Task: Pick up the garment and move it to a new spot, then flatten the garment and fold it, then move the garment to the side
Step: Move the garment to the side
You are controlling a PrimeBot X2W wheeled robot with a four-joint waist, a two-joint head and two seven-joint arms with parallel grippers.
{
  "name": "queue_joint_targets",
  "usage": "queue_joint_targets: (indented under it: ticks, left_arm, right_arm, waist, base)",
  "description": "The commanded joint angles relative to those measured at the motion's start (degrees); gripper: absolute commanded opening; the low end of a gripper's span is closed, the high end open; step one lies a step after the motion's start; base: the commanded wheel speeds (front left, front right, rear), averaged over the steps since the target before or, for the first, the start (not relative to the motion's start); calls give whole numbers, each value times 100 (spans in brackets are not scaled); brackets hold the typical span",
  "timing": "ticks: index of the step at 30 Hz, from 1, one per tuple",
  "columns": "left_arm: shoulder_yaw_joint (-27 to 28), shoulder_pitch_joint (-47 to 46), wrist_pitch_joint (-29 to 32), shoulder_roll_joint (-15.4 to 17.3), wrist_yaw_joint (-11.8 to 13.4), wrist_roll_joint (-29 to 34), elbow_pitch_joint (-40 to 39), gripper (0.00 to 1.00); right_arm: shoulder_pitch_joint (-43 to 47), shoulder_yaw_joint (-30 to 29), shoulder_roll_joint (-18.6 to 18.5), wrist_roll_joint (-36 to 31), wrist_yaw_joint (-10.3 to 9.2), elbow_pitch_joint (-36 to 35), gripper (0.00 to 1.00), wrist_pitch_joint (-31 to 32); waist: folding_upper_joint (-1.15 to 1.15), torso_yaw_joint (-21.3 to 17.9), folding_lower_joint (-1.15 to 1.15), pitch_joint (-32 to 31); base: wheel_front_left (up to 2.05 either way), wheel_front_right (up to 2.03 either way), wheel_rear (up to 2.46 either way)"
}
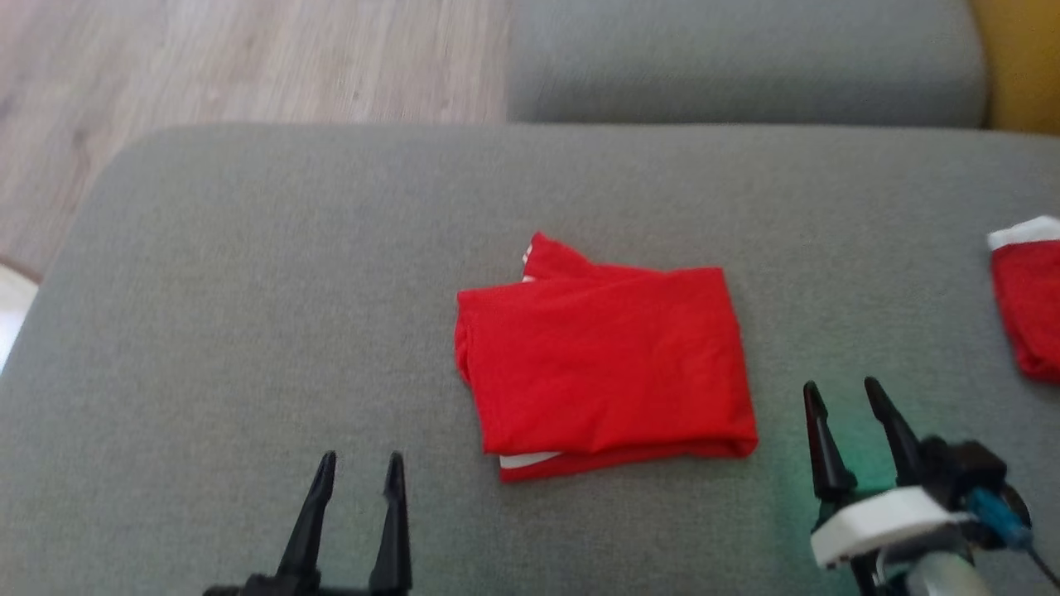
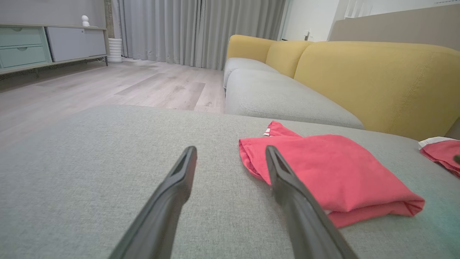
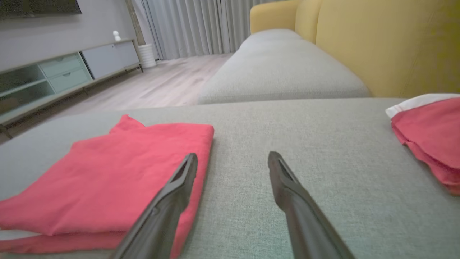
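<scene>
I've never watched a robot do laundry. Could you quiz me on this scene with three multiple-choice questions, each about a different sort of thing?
1. Where is the folded garment?
A. On the floor
B. On the grey cushion
C. Hanging from a gripper

2. How many red garments are in view?
A. One
B. Two
C. Three

3. How are the left gripper and right gripper?
A. Both open, empty
B. Both shut on cloth
C. Left shut, right open

Answers:
1 B, it lies flat mid-cushion.
2 B, a second garment sits at the cushion's right edge.
3 A, each shows a wide gap holding nothing.
</scene>
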Motion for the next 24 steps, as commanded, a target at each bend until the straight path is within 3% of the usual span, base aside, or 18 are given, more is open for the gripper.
queue_joint_targets:
  ticks: [1,5,14,15,16,17,24]
  left_arm:
    - [105,-335,-55,-70,33,-35,-190,100]
    - [7,-567,-55,-70,54,-76,-184,100]
    - [-175,-911,-55,-70,61,-97,-122,100]
    - [-185,-932,-55,-70,68,-99,-114,100]
    - [-192,-945,-55,-70,77,-105,-110,100]
    - [-196,-953,-55,-70,86,-112,-110,100]
    - [-154,-946,-55,-70,138,-175,-183,100]
  right_arm:
    - [-407,93,-109,-71,37,34,100,-63]
    - [-1081,219,-57,75,37,766,100,213]
    - [-1943,723,-111,603,37,1679,100,1242]
    - [-1995,770,-117,667,37,1751,47,1367]
    - [-2036,784,-118,733,37,1799,7,1462]
    - [-2065,799,-120,792,37,1821,0,1530]
    - [-2198,769,-324,944,37,1483,0,1563]
  waist:
    - [0,94,-1,199]
    - [0,168,-1,492]
    - [0,314,-1,762]
    - [0,324,-1,769]
    - [0,331,-1,775]
    - [0,333,-1,779]
    - [0,22,-1,886]
  base:
    - [0,0,0]
    - [0,0,0]
    - [0,0,0]
    - [0,0,0]
    - [0,0,0]
    - [0,0,0]
    - [0,0,0]
